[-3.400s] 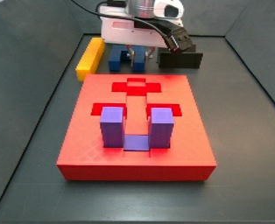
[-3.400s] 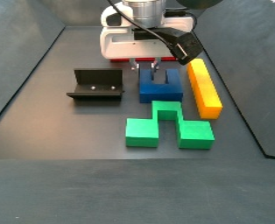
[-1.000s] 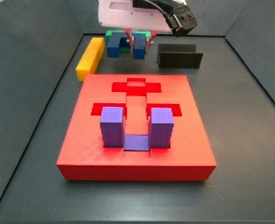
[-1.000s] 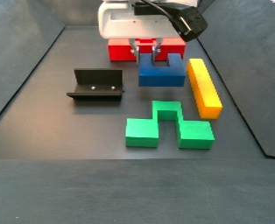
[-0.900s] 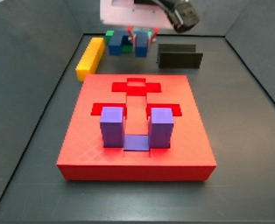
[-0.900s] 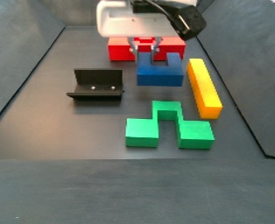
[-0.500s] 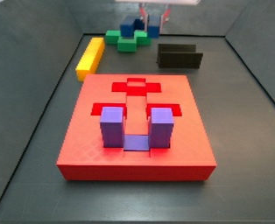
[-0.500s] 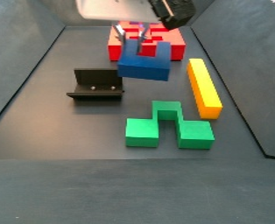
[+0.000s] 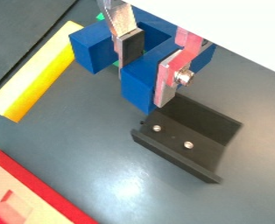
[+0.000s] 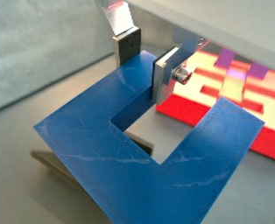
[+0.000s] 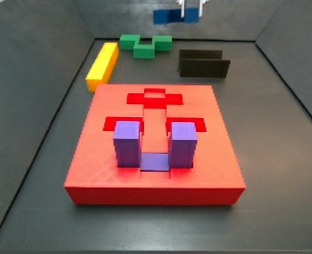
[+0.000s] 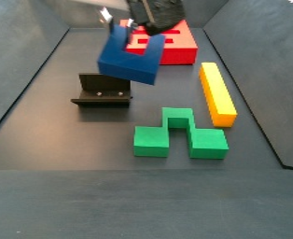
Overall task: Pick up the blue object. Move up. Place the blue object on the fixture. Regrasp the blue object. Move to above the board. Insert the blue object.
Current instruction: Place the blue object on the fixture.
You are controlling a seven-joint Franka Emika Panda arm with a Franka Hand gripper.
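Observation:
The gripper (image 9: 150, 63) is shut on one prong of the dark blue U-shaped object (image 9: 137, 86), one finger inside the slot and one on the outer face. In both side views it hangs high in the air with the blue object (image 12: 128, 58), tilted, near the top edge (image 11: 164, 16). The dark fixture (image 12: 102, 91) stands on the floor below and beside the block; it also shows in a wrist view (image 9: 193, 136) and a side view (image 11: 204, 63). The red board (image 11: 105, 174) lies apart, with cutouts in its top. In a wrist view the blue object (image 10: 151, 171) fills the foreground.
A purple U-shaped block (image 11: 155, 145) stands in the board. A yellow bar (image 12: 216, 92) and a green block (image 12: 178, 134) lie on the floor beside the fixture. Dark walls bound the floor on each side.
The gripper has lifted the blue object off the floor from between the fixture and the yellow bar and carried it up and towards the fixture. The other pieces have not moved.

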